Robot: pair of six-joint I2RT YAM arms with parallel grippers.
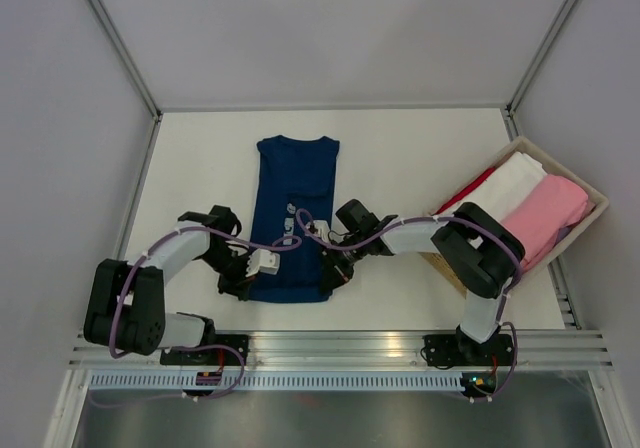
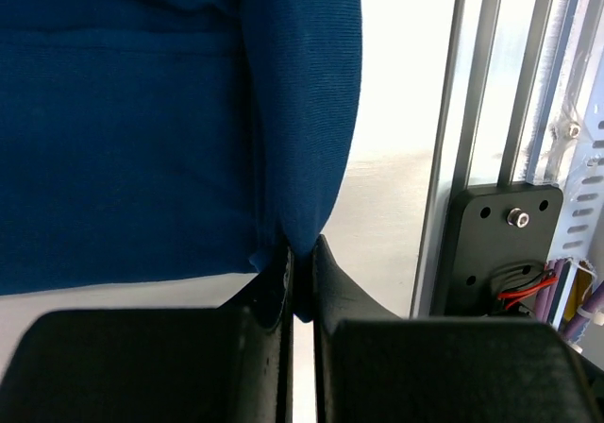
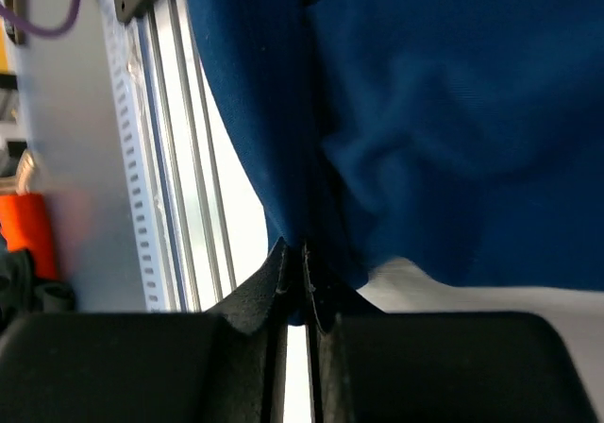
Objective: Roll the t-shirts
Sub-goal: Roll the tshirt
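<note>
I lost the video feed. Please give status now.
Left gripper, right gripper: jaws shut on navy t-shirt, near hem corners. Shirt not yet rolled. Nothing blocking.

One t-shirt (image 1: 297, 183) lies flat mid-table (image 1: 400, 158), long axis running near to far; left gripper (image 1: 240, 286) pinches its near left corner, right gripper (image 1: 330, 280) its near right corner; basket (image 1: 590, 193) at the table's right edge, shirts (image 1: 545, 208) side by side in it; rail (image 1: 340, 346) along the near edge.
</note>
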